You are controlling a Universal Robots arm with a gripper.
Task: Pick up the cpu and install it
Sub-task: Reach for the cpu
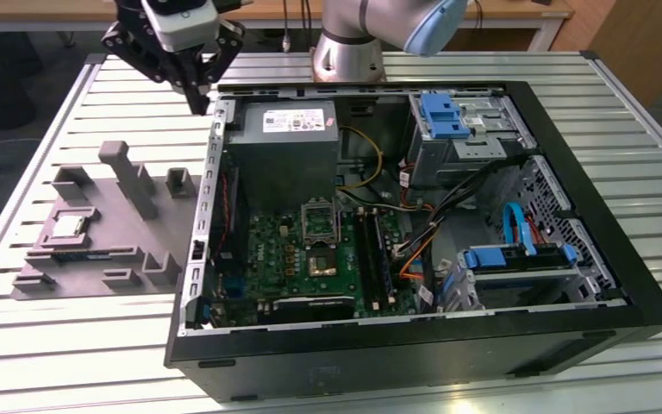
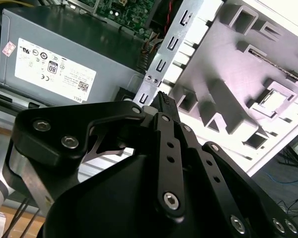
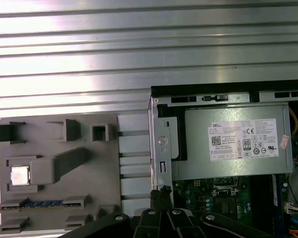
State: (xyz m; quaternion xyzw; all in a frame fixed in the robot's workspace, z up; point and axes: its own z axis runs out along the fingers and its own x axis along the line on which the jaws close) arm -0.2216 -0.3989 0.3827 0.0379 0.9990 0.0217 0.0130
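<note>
The cpu is a small silvery square lying in a recess of the grey plastic tray, on the exterior view's left of the open computer case. Both wrist views also show the cpu in its recess. My gripper hangs shut and holding nothing, high above the table near the case's far corner, beyond the tray and well away from the cpu. Its joined fingertips point down beside the case's metal edge. The motherboard's socket sits open inside the case.
The grey power supply fills the case's far corner, close to the gripper. Cables, blue drive brackets and the green motherboard crowd the case. Upright tray blocks stand near the cpu. The slatted metal table lies all around.
</note>
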